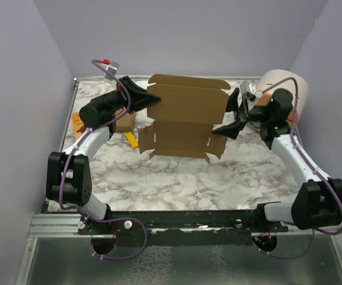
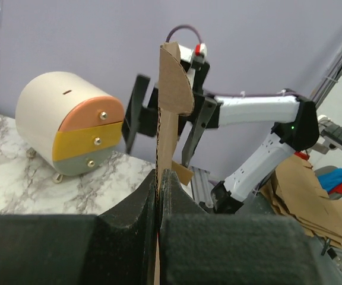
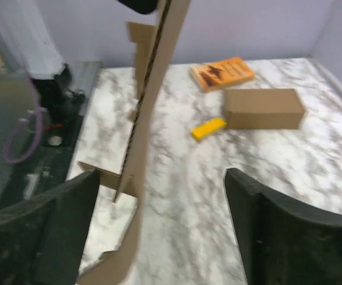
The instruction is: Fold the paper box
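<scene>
Paper box point(image 1: 186, 122) sheet upright, left tool point(image 1: 150, 98) clamped on its edge, right tool point(image 1: 229, 122) apart around it

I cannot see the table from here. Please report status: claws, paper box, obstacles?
Left claw shut on paper box edge. Right claw open around opposite edge. Sheet raised, not folded yet. Small brown box beside it.

You see your left gripper point(image 2: 159, 178) pinching the upright paper box point(image 2: 171, 107) sheet edge-on, the right gripper point(image 2: 162, 133) spread astride it beyond, beside a round three-drawer cabinet point(image 2: 70, 127).
</scene>
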Controlling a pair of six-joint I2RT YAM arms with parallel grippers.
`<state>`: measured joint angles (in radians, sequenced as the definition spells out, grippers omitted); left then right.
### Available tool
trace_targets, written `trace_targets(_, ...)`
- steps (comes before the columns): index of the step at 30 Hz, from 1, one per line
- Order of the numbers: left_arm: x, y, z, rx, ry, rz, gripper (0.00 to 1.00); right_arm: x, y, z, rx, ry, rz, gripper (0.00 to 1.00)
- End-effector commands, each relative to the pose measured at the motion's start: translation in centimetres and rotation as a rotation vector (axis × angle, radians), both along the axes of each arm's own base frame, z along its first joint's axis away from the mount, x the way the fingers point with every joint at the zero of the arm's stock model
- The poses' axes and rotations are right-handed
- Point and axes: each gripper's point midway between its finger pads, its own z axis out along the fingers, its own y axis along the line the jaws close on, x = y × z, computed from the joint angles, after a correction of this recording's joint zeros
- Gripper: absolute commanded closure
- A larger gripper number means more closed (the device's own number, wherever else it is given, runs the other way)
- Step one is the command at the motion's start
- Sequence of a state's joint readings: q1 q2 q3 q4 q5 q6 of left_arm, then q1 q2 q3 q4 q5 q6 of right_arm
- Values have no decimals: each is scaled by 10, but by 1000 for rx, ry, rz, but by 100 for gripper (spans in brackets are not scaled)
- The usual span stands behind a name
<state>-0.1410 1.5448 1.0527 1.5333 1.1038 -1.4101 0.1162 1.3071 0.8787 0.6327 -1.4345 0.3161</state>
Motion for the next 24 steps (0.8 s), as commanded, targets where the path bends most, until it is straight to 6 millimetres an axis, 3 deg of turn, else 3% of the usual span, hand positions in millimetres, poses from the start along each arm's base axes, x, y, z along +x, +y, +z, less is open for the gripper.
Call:
trace_targets(1,-15,11,-2,26,-258,22,100,12,-26,-20,-219,-194,-133,4)
trace_targets(4,-12,13,-13,60,-257,24,100,9,-39,-14,-271,-234,-197,1)
trace_targets(7,-13,13,-18,76,-271,23,100,4,-39,2,-266,-223,-178,0)
trace_targets(14,-23,14,-23,111,-366,41,100,15,-36,80,-232,-205,-199,0)
trace_targets(17,-25,14,-26,118,-385,49,100,17,-34,100,-216,-128,-190,0)
trace_targets(24,-28,13,-22,104,-416,63,100,12,-17,113,-197,-34,-123,0)
